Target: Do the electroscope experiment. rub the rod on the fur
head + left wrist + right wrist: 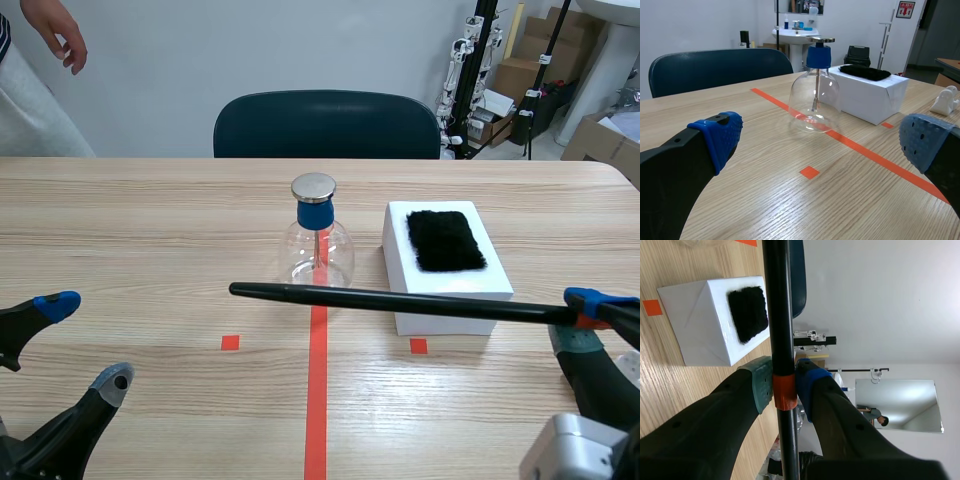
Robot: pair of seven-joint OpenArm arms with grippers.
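Grips the black rod with the right gripper, at the near right of the table. Pinches it between both pads, right on the orange band close to the rod's right end. Holds it roughly level above the wood, pointing left. Stretches from the gripper past the near edge of the white box and in front of the electroscope, ending with the tip just left of the red tape line. Cannot tell whether the rod touches the box where it crosses that edge.

Finds the fur as a black rectangular patch lying flat on top of the white box, right of centre and farther away than the rod. Leaves it apart from the rod, farther back on the box top.

Places the electroscope just left of the box, upright at the far end of the tape line: clear glass flask, blue collar, flat metal disc on top, thin stem inside.

Rests the left gripper low at the near left, spread wide with nothing between its fingers, blue pad on the far side and grey pad nearer. Sits well apart from the rod's tip and from the flask.

Beyond the far edge: a dark blue chair at the middle and a person's hand at the far left.
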